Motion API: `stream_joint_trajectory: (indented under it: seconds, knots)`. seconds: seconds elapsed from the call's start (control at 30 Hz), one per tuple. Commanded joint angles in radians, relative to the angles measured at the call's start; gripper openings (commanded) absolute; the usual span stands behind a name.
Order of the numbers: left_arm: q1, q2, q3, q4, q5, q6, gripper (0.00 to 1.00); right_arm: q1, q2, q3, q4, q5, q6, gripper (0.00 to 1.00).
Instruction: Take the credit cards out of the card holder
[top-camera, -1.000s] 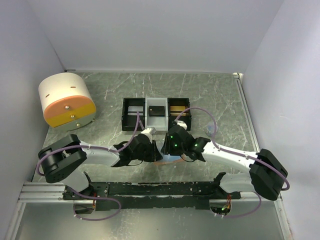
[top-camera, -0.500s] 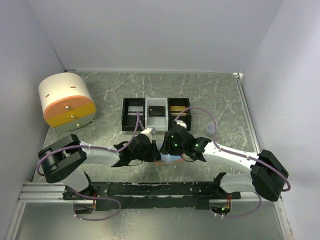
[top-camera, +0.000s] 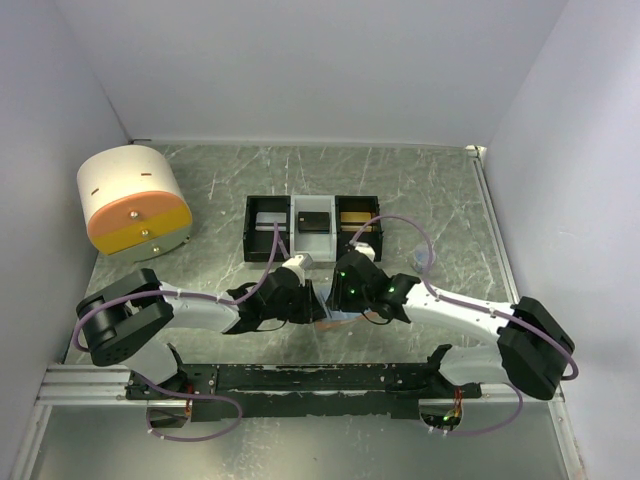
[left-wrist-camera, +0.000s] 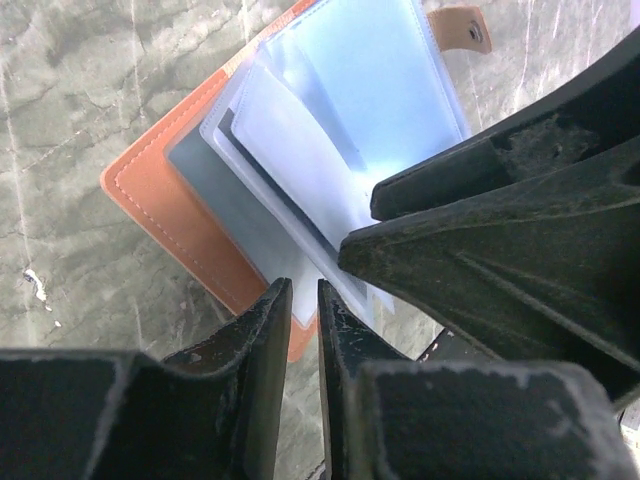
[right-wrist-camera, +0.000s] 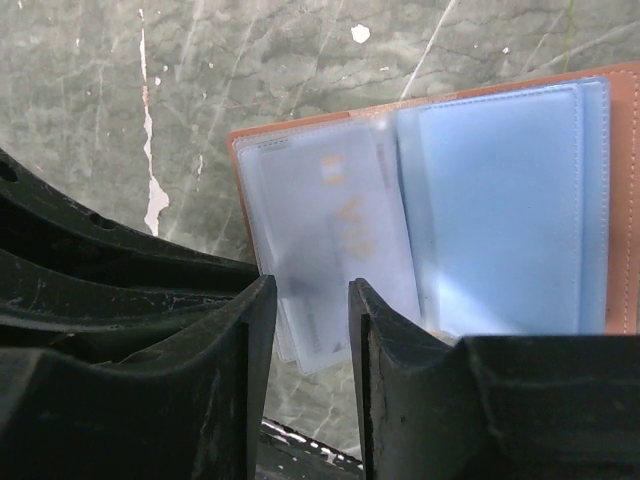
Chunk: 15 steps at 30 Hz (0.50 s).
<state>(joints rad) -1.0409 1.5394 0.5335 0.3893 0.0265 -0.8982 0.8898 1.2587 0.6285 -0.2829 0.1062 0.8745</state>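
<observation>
Marbled counter (right-wrist-camera: 200, 80): open card holder (right-wrist-camera: 500, 200), sleeves (left-wrist-camera: 300, 170) slick and floppy; I'd pinch a card (right-wrist-camera: 330, 250) by its stiff edge. Right pincer (right-wrist-camera: 312, 290) parted; left pincer (left-wrist-camera: 303, 295) I cannot tell.

The left arm (top-camera: 200, 312) and right arm (top-camera: 460, 312) stretch low and inward, wrists nearly meeting. The left tool (left-wrist-camera: 304, 320) shows a thin slit between its fingers (gripping or not, unclear). The right tool (right-wrist-camera: 312, 320) stands wider apart.
</observation>
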Motion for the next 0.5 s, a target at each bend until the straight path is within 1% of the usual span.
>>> stream_joint_trajectory:
  seconds: [0.0,0.23,0.47]
  knots:
    - [-0.007,0.005,0.017,0.032,0.008,0.005,0.29,-0.005,-0.050,0.015,-0.033,0.052,-0.005,0.34]
    - [-0.008,0.023,0.027,0.042,0.019,0.001,0.29,-0.004,-0.049,0.026,-0.063,0.080,-0.006,0.32]
    - [-0.007,-0.016,0.010,0.005,-0.003,0.003,0.30,-0.006,-0.050,0.043,-0.136,0.167,-0.013,0.32]
